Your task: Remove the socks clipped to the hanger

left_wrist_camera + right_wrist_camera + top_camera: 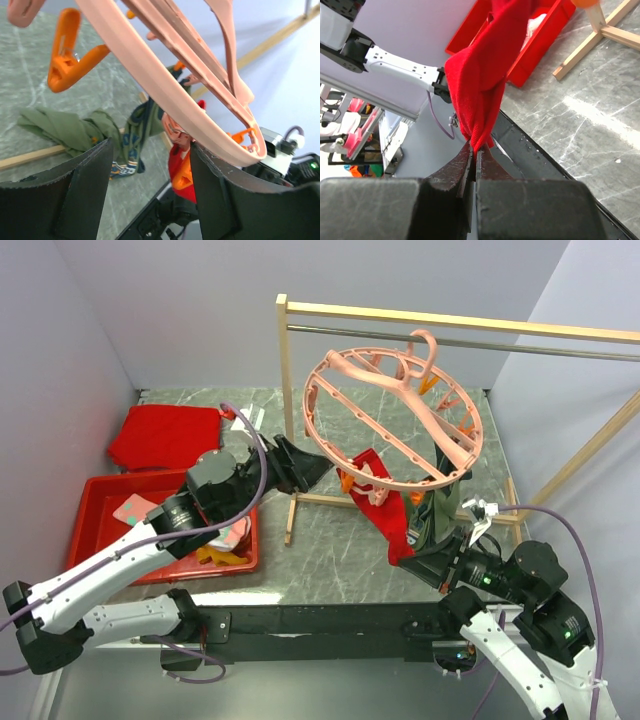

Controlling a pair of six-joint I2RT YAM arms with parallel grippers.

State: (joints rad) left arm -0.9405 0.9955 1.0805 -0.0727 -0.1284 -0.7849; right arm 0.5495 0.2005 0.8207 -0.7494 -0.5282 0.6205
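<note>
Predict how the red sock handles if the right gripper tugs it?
Likely floppy: the red sock drapes in folds above the right gripper, pinched flat. Probably light, stretching before release. The hanger hangs by its hook, so it may swing.

A wooden rack (450,320) fills the upper right of the top view, with a grey metal rail (560,347) running just beneath its top bar. The rack's left post stands on a wooden foot (320,500) that lies across the grey-green marbled table (330,565). At the left edge sits a red plastic bin (88,515). Just behind it, toward the upper left, lies a flat red cloth (165,435). Pale lilac walls (190,310) close in the left, back and right. In the right wrist view the bin (545,40) shows at the top and the foot (580,53) in the upper right.
</note>
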